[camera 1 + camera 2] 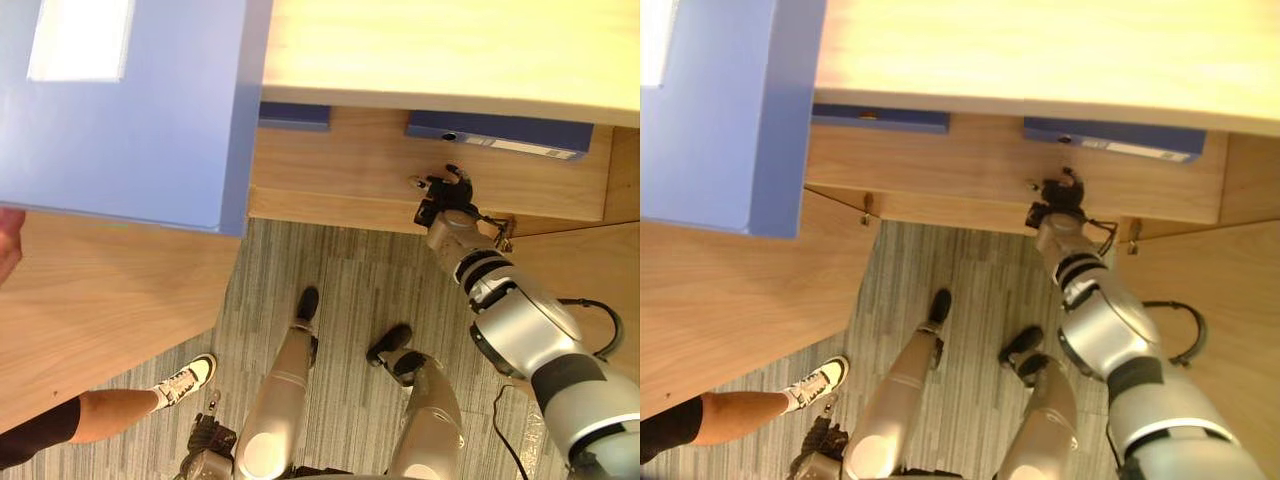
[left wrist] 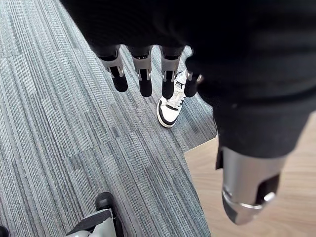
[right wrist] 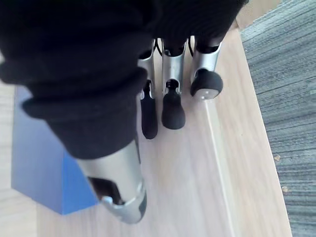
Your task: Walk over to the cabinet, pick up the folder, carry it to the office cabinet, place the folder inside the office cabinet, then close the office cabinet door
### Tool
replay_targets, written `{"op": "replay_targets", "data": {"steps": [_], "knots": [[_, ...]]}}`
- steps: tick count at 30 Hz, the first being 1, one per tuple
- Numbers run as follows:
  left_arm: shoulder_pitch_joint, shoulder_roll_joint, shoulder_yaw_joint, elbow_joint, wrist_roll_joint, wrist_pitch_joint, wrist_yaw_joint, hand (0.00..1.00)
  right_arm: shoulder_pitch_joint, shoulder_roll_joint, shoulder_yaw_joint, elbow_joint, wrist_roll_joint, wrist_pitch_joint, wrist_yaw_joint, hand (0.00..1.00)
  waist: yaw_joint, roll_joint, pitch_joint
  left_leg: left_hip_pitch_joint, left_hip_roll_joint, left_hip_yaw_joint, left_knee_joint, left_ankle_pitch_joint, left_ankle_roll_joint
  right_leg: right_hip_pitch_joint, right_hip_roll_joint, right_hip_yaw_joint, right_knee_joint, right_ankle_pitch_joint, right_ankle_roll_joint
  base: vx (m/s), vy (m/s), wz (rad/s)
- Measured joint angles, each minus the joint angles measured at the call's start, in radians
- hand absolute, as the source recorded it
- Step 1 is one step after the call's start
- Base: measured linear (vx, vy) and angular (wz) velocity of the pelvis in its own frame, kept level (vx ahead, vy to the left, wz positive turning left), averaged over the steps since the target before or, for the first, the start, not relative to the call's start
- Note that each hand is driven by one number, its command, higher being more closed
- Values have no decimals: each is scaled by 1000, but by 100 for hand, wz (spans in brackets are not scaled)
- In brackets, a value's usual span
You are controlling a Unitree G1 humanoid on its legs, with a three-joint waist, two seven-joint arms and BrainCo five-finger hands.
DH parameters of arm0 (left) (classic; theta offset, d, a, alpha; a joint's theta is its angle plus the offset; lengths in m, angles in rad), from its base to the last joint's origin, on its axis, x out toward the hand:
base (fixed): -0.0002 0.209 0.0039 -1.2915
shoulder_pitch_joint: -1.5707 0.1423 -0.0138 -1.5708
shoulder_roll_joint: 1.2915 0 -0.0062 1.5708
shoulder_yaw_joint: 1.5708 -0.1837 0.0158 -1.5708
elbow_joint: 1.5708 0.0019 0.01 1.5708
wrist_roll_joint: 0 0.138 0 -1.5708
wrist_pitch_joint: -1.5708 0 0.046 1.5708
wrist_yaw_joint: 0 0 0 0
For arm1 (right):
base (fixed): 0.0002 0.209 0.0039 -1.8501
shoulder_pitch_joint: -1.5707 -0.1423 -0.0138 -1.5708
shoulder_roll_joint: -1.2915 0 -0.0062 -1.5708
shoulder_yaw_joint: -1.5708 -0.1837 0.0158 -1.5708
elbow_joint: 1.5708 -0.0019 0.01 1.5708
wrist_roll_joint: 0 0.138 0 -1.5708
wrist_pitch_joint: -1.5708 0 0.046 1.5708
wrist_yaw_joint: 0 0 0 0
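Note:
A blue folder (image 1: pixel 500 135) lies flat on the wooden shelf (image 1: pixel 340 170) inside the office cabinet, under its pale top (image 1: pixel 440 50). My right hand (image 1: pixel 447 192) reaches onto that shelf just in front of the folder and does not touch it. In the right wrist view its fingers (image 3: pixel 173 106) hang relaxed over bare shelf wood, holding nothing, with the folder's blue corner (image 3: pixel 39 163) beside them. A second blue folder (image 1: pixel 295 116) lies further left on the shelf. My left hand (image 1: pixel 207 437) hangs low, its fingers (image 2: pixel 144 74) straight over the grey carpet.
A large blue folder with a white label (image 1: pixel 130 110) hangs close at the upper left, a person's hand (image 1: pixel 6 243) at its lower edge. Open wooden doors (image 1: pixel 100 300) (image 1: pixel 590 270) flank the cabinet. The person's leg and white shoe (image 1: pixel 188 380) stand on the carpet to my left.

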Motion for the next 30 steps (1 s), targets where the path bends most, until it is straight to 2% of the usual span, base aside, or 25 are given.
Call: {"op": "replay_targets", "data": {"steps": [5, 8, 10, 11, 12, 13, 14, 15, 17, 18, 19, 20, 23, 27, 29, 30], "knots": [[-2, -4, 13, 0, 0, -4, -6, 0, 24, 15, -3, 15, -19, 23, 1, 0, -1, 0, 0, 29, 17, 9, -28, 11, -3, 18, 20, 1, -28, 12, -7, -10, -57, -10], [-2, -10, 19, -1, 0, -6, -12, 0, 58, 29, -5, 14, -134, 68, 18, 0, -1, 0, 0, 69, 31, 20, -48, 15, -5, 52, 39, 2, -56, 22, -7, 7, -53, -14], [-2, -11, 18, -7, 0, -7, -19, 0, 104, 51, -9, 14, -222, 116, 37, 0, -1, 0, 0, 128, 40, 26, -77, 16, -6, 106, 52, 3, -83, 26, -4, 29, -54, -12], [-1, -12, 16, -12, 3, -7, -27, 0, 130, 66, -10, 14, -315, 152, 50, 0, -2, 0, 0, 156, 42, 30, -91, 17, -7, 130, 55, 3, -92, 26, -3, 31, -46, -9], [-1, -13, 15, -14, 4, -8, -29, 0, 148, 78, -12, 13, -373, 168, 57, 0, -2, 0, 0, 172, 44, 32, -99, 17, -7, 143, 56, 2, -99, 27, -3, 44, -39, -8], [3, -13, 12, -34, 12, -8, -35, 0, 207, 107, -23, -3, -514, 199, 72, 0, -5, 0, 0, 212, 48, 34, -118, 18, -8, 180, 64, 2, -116, 28, 0, 55, -37, -7], [5, -13, 10, -41, 23, -8, -37, 0, 235, 119, -43, -12, -573, 209, 78, 0, -6, 0, 0, 227, 49, 35, -123, 17, -8, 195, 66, 1, -123, 29, 1, 61, -31, -6], [7, -13, 5, -54, 41, -9, -44, 0, 283, 143, -93, -33, -700, 230, 89, 0, -7, 0, 0, 253, 51, 38, -133, 17, -8, 220, 69, -1, -133, 29, 3, 61, -15, -3], [14, -9, -10, -92, 68, -10, -65, 0, 435, 209, -262, -124, -1067, 277, 113, 0, -15, 0, 0, 315, 57, 61, -141, 17, -8, 294, 73, -15, -156, 31, 7, 81, -2, 3], [14, -8, -15, -99, 77, -11, -71, 0, 475, 229, -308, -146, -1145, 283, 120, 0, -17, 0, 0, 330, 59, 76, -141, 17, -8, 315, 73, -20, -161, 31, 8, 88, 29, 7], [16, -8, -21, -117, 92, -11, -90, 0, 544, 266, -390, -170, -1310, 289, 143, 0, -20, -1, -2, 361, 63, 101, -141, 15, -7, 353, 73, -23, -171, 31, 15, 62, 41, 2], [21, -11, -26, -140, 112, -10, -106, 0, 610, 300, -473, -189, -1389, 287, 153, 0, -23, -1, -15, 385, 64, 112, -140, 4, -4, 380, 73, -23, -177, 29, 24, 44, 46, 1], [45, -12, -24, -244, 122, -9, -112, 0, 768, 377, -674, -200, -1408, 283, 166, 0, -34, -12, -71, 439, 74, 122, -141, -20, 8, 454, 92, -37, -218, 33, 39, 18, 37, -1], [90, -14, -9, -431, 106, -20, -115, 0, 957, 413, -824, -202, -1373, 266, 175, 0, -39, -33, -159, 499, 89, 140, -192, -25, 16, 521, 120, -52, -289, 49, 54, 34, 7, -2], [105, -21, 15, -532, 54, -43, -121, 0, 1029, 415, -887, -204, -1350, 253, 174, 0, -42, -39, -191, 532, 96, 153, -243, -9, 10, 547, 138, -56, -339, 68, 59, 68, -7, -7], [110, -22, 34, -610, 27, -68, -120, 0, 1059, 414, -932, -230, -1327, 233, 169, 0, -47, -41, -212, 560, 97, 155, -296, 15, 10, 568, 151, -63, -382, 92, 60, 64, -18, -1]]}}
